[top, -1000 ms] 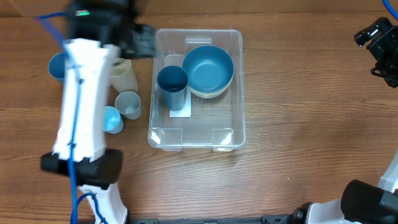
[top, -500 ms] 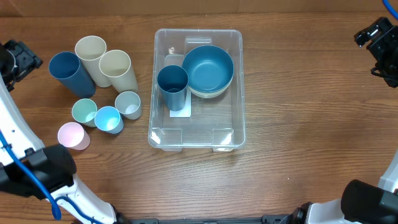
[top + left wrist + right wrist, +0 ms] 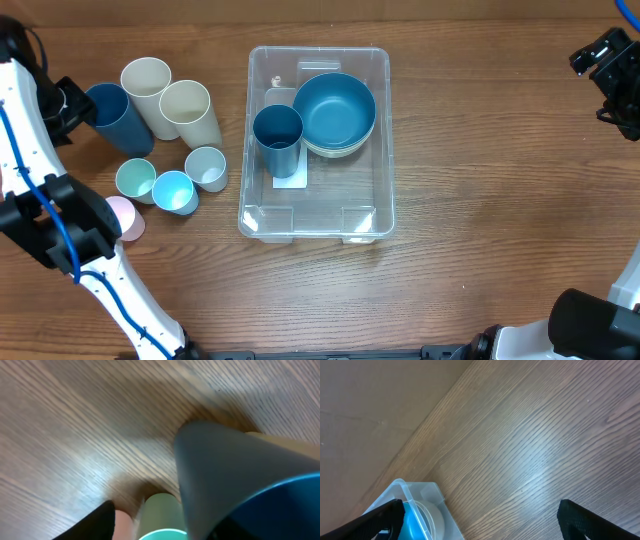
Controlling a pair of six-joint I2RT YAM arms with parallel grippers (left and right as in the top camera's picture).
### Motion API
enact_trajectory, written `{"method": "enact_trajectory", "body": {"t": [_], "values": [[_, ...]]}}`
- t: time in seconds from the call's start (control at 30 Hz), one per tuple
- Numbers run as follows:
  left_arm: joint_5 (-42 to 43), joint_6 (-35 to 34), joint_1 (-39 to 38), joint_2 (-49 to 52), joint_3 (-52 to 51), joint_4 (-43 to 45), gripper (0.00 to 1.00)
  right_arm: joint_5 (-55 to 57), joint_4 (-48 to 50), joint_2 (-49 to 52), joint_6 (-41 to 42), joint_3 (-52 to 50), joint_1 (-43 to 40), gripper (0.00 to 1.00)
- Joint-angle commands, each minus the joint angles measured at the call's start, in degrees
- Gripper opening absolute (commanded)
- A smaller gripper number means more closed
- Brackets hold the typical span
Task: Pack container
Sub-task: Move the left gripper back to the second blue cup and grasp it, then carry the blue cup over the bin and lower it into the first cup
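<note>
The clear container stands mid-table and holds a dark blue cup and a blue bowl nested in a white bowl. Its corner also shows in the right wrist view. At the table's left, my left gripper sits against a tall dark blue cup. In the left wrist view this cup fills the right side. One finger stands clear of its wall and the other is hidden. My right gripper hangs open and empty at the far right.
Left of the container stand two cream cups, a small grey-blue cup, a mint cup, a light blue cup and a pink cup partly under my left arm.
My left arm swung from above the cups out to the table's left edge, then moved in against the tall dark blue cup. Its jaws have narrowed. The right arm stayed still.
</note>
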Motion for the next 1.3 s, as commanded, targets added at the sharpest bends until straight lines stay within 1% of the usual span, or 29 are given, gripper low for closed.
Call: {"method": "enact_trajectory", "body": {"t": [0.0, 0.07, 0.1, 0.13, 0.17, 0.2, 0.37, 0.5, 0.53, 0.6, 0.7, 0.73, 0.8, 0.83, 0.97, 1.07, 1.1, 1.2, 1.27], "values": [[0.9, 0.9, -0.9, 0.5, -0.1, 1.1, 0.43, -0.3, 0.3, -0.4, 0.1, 0.3, 0.1, 1.00], [0.9, 0.7, -0.9, 0.5, -0.1, 1.3, 0.29, -0.3, 0.3, -0.4, 0.1, 0.3, 0.1, 1.00], [0.9, 0.7, -0.9, 0.5, -0.1, 1.3, 0.18, -0.3, 0.3, -0.4, 0.1, 0.3, 0.1, 1.00], [0.9, 0.7, -0.9, 0.5, 0.0, 1.2, 0.11, -0.3, 0.3, -0.4, 0.1, 0.3, 0.1, 1.00], [0.9, 0.7, -0.9, 0.5, 0.0, 1.2, 0.06, -0.3, 0.3, -0.4, 0.1, 0.3, 0.1, 1.00], [0.5, 0.7, -0.8, 0.5, 0.0, 0.9, 0.04, -0.3, 0.3, -0.4, 0.1, 0.3, 0.1, 1.00], [-2.3, 0.7, -0.7, 0.4, 0.5, -1.3, 0.04, -0.3, 0.3, -0.4, 0.1, 0.3, 0.1, 1.00], [-6.2, 0.7, -0.8, -1.3, 5.8, -5.2, 0.04, -0.3, 0.3, -0.4, 0.1, 0.3, 0.1, 1.00], [-6.4, 0.8, -0.8, -2.9, 9.5, -6.9, 0.04, -0.3, 0.3, -0.4, 0.1, 0.3, 0.1, 1.00], [-6.1, 0.7, -0.8, -5.7, 13.7, -8.2, 0.04, -0.3, 0.3, -0.4, 0.1, 0.3, 0.1, 1.00], [-4.7, 0.8, -1.8, -12.2, 18.1, -9.3, 0.04, -0.3, 0.3, -0.4, 0.1, 0.3, 0.1, 1.00], [-2.6, 1.4, -2.6, -14.8, 18.5, -9.3, 0.04, -0.3, 0.3, -0.4, 0.1, 0.3, 0.1, 1.00], [1.5, 2.2, -6.0, -19.9, 18.5, -9.3, 0.04, -0.3, 0.3, -0.4, 0.1, 0.3, 0.1, 1.00], [2.2, 2.2, -8.0, -21.7, 18.5, -9.3, 0.04, -0.3, 0.3, -0.4, 0.1, 0.3, 0.1, 1.00], [2.6, 2.2, -22.8, -27.8, 18.5, -9.3, 0.04, -0.3, 0.3, -0.4, 0.1, 0.3, 0.1, 1.00], [2.2, 2.0, -31.9, -27.8, 17.6, -9.3, 0.04, -0.3, 0.3, -0.4, 0.1, 0.3, 0.1, 1.00], [1.8, 1.7, -33.9, -27.5, 17.0, -9.3, 0.04, -0.3, 0.3, -0.4, 0.1, 0.3, 0.1, 1.00], [1.2, 1.5, -37.9, -26.1, 14.7, -9.3, 0.04, -0.3, 0.3, -0.4, 0.1, 0.3, 0.1, 1.00], [0.5, 1.1, -39.0, -24.6, 13.2, -9.3, 0.04, -0.3, 0.3, -0.4, 0.1, 0.3, 0.1, 1.00]]}}
